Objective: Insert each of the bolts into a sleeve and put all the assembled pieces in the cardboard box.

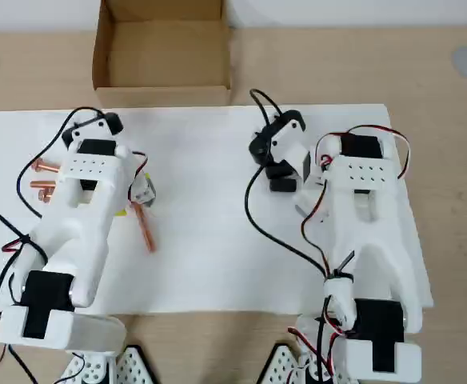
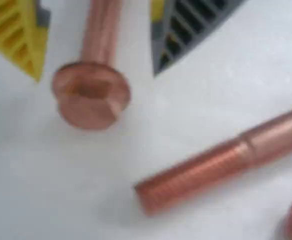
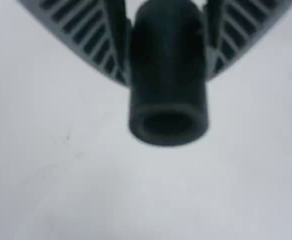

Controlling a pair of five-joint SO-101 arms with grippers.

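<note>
"High view, largest thing first: what is there?"

"A wooden table (image 1: 449, 160) with a white sheet (image 1: 209, 264) spread across it. An open cardboard box (image 1: 161, 78) sits on the table just past the sheet's far edge."

"And the arms?"

"Both are white, side by side over the sheet: left arm (image 1: 77, 232), right arm (image 1: 373, 232). A far bolt (image 1: 45, 167) and a near bolt (image 1: 41, 189), both copper, lie just beside the left arm's outer side. A loose bolt (image 1: 145, 230) lies at its inner side."

"What does the left wrist view show?"

"The left tool (image 2: 97, 72) is released. Its yellow finger (image 2: 16, 35) and grey finger (image 2: 196, 25) stand apart. A copper bolt (image 2: 92, 97) lies on the sheet between them, touching neither, head toward the camera. A threaded bolt (image 2: 216, 170) lies near it."

"And the right?"

"The right tool (image 3: 167, 80) is clenched on a black sleeve (image 3: 168, 115). Dark fingers press both its sides, and its open end faces the camera, over the sheet."
</note>
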